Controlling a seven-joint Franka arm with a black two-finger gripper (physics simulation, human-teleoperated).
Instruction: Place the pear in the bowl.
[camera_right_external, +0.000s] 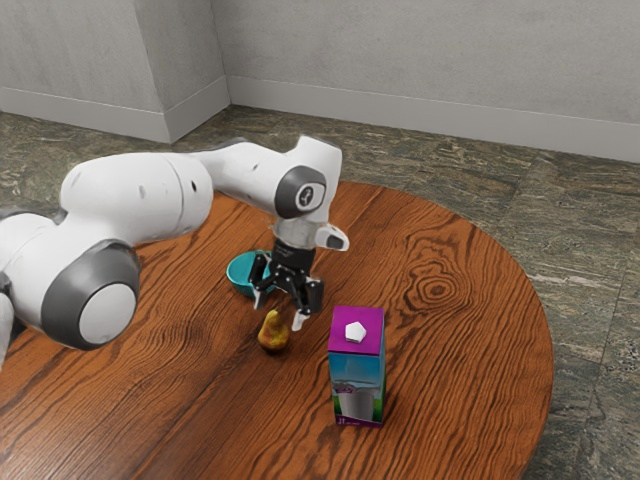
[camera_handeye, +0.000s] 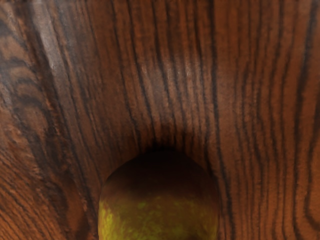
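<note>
Wide apart, the fingers of my gripper (camera_right_external: 278, 311) point down in the exterior view, one on either side of the space just over the pear's narrow top. The yellow-brown pear (camera_right_external: 273, 333) stands upright on the table, low under the hand. In the wrist view the pear (camera_handeye: 159, 212) is a large rounded yellow-green shape at the lower edge, dark on its far part. A teal bowl (camera_right_external: 240, 275) rests behind the gripper in the exterior view, partly hidden by a finger.
A purple and blue carton (camera_right_external: 358, 368) stands upright on the round wooden table (camera_right_external: 450, 330), toward the exterior view's right of the pear and close to the hand.
</note>
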